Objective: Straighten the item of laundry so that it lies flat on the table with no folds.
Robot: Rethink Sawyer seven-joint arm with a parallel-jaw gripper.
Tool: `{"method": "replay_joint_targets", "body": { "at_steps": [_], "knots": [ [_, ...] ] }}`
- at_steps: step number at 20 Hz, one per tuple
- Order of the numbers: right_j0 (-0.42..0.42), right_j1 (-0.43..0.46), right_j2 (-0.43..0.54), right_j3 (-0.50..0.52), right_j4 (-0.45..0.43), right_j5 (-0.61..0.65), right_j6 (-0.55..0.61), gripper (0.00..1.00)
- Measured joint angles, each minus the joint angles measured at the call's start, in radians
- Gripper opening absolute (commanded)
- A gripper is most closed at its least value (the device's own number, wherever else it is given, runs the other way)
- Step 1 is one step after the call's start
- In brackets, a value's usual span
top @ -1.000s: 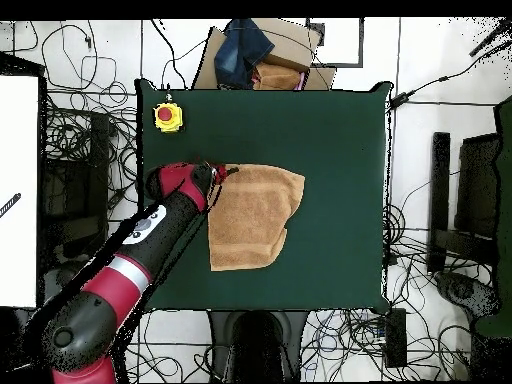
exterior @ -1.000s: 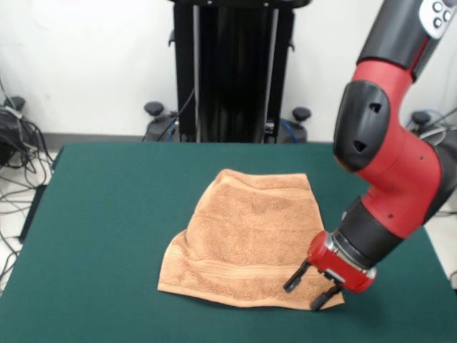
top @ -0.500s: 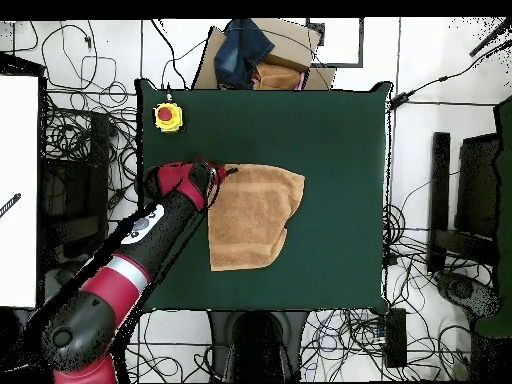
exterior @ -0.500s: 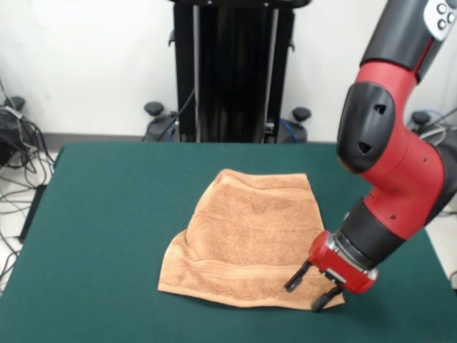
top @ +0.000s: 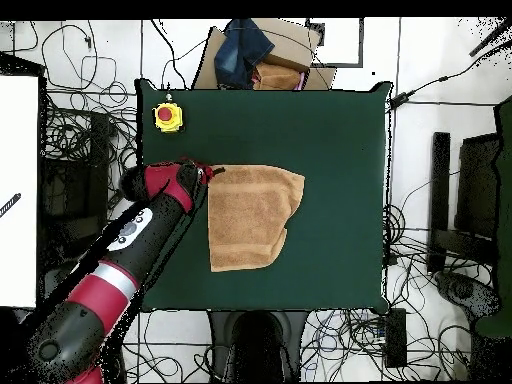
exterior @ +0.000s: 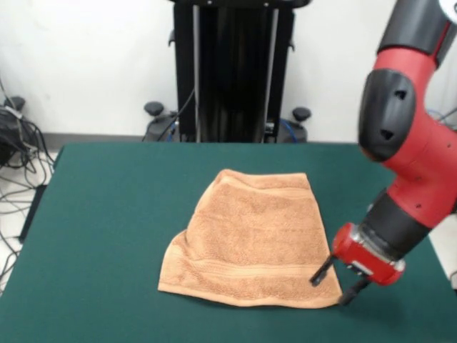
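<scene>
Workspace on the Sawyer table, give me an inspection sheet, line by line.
Surface: dark green table, bare around the cloth.
Job's things: peach-orange towel near the middle, not yet flat; one side edge curves in, as if folded under.
Clutter: yellow box with a red button at a table corner.
Grippers: gripper open, low at the towel's near corner, holding nothing.
Cables: tangled wires on the floor around the table.
Surroundings: cardboard box with blue cloth beyond one table edge; black stand by the wall.
</scene>
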Motion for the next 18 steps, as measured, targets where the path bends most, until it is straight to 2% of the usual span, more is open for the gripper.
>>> {"method": "replay_joint_targets", "body": {
  "at_steps": [8, 15, 18],
  "knots": [
    [0.033, -0.021, -0.016, -0.022, 0.0, 0.095, 0.0, 1.0],
    [0.023, 0.061, -0.103, -0.115, 0.001, 0.164, 0.02, 1.0],
    [-0.005, 0.139, -0.208, -0.204, 0.007, 0.215, 0.079, 1.0]
  ]
}}
